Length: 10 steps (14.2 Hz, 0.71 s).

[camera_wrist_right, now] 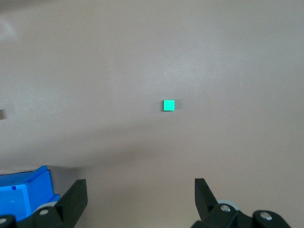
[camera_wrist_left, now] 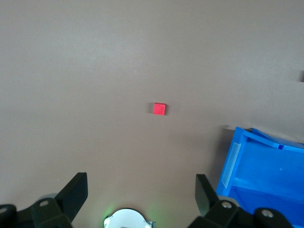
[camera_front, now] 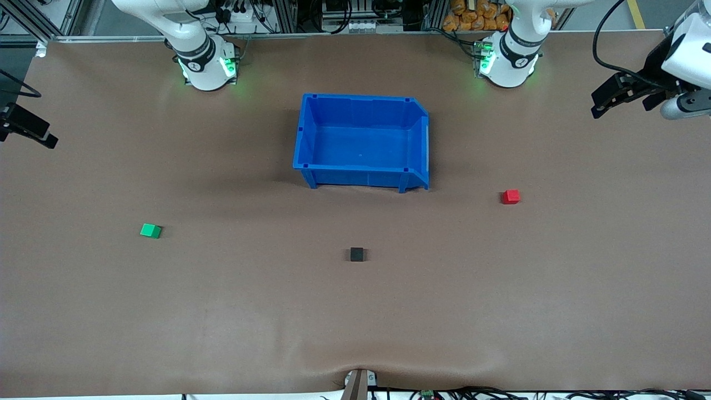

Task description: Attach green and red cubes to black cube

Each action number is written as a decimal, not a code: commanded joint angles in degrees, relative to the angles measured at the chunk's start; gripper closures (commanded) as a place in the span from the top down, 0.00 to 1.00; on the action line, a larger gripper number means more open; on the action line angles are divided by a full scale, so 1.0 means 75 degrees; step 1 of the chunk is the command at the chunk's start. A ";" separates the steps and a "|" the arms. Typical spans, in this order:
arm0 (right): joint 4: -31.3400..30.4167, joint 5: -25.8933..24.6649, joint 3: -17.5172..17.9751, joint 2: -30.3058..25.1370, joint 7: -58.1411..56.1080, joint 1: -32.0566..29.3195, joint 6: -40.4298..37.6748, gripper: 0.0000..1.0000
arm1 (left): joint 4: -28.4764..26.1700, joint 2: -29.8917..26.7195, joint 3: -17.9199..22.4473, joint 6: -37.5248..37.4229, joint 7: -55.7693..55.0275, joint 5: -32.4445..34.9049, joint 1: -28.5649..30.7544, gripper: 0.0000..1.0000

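The black cube [camera_front: 356, 254] sits on the brown table, nearer to the front camera than the blue bin. The green cube [camera_front: 150, 230] lies toward the right arm's end of the table, and the red cube [camera_front: 510, 196] toward the left arm's end. All three stand well apart. My left gripper [camera_front: 622, 100] hangs open high over its end of the table, and the left wrist view shows the red cube [camera_wrist_left: 159, 109] well ahead of that gripper [camera_wrist_left: 141, 190]. My right gripper [camera_front: 28, 130] hangs open over its own end, with the green cube [camera_wrist_right: 168, 105] well ahead of it [camera_wrist_right: 140, 192]. Neither gripper holds anything.
An empty blue bin [camera_front: 355, 168] stands mid-table between the two arm bases and the black cube. Its corner shows in the left wrist view [camera_wrist_left: 232, 156] and the right wrist view [camera_wrist_right: 33, 178]. A brown mat covers the whole table.
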 commanded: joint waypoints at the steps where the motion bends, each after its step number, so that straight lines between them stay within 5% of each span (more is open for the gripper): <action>1: 0.0225 -0.0124 0.0049 0.0096 0.0011 -0.0031 -0.0067 1.00 | 0.0178 0.0089 -0.0006 -0.0022 -0.0005 0.0026 0.0002 1.00; 10: 0.0225 -0.0124 0.0049 0.0177 0.0023 0.0004 0.0061 1.00 | -0.0079 0.0218 -0.0088 -0.0280 0.0382 0.0026 -0.0033 1.00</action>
